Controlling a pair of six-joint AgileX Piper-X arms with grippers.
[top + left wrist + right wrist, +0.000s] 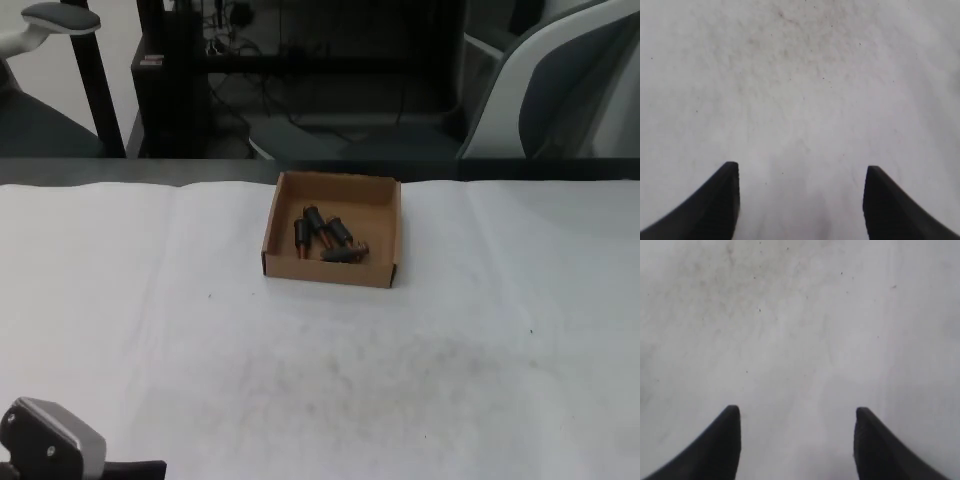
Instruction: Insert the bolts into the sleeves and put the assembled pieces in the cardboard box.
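A white, faintly wrinkled cover (300,400) spreads over the whole bench, from the near edge to the far edge and out past both sides. A patch of faint grey smudges and dark specks (400,365) marks it near the middle, on the near side of the box.

Beyond the far edge, a large grey and white office chair (560,80) stands at the far right. A second chair's padded grey armrest (50,18) shows at the far left. Between them are a tall black cabinet (170,80) and a dark floor with loose cables.

A low, open-topped brown cardboard box (330,268) sits on the cover toward the far side, about midway between left and right. Inside it lies a small heap of dark assembled pieces with reddish touches (325,236), bolts in their sleeves, touching and crossing one another. How many there are I cannot tell. The box's walls ring the heap, and its near wall hides a strip of the box floor.

At the near left corner, the grey housing of an arm (50,440) juts in, well apart from the box.

The left gripper (801,167) hangs over bare white cover, its two black fingers (715,205) spread wide with nothing between them. The right gripper (796,409) hangs over the cover likewise, its black fingers (715,447) set well apart and holding nothing.
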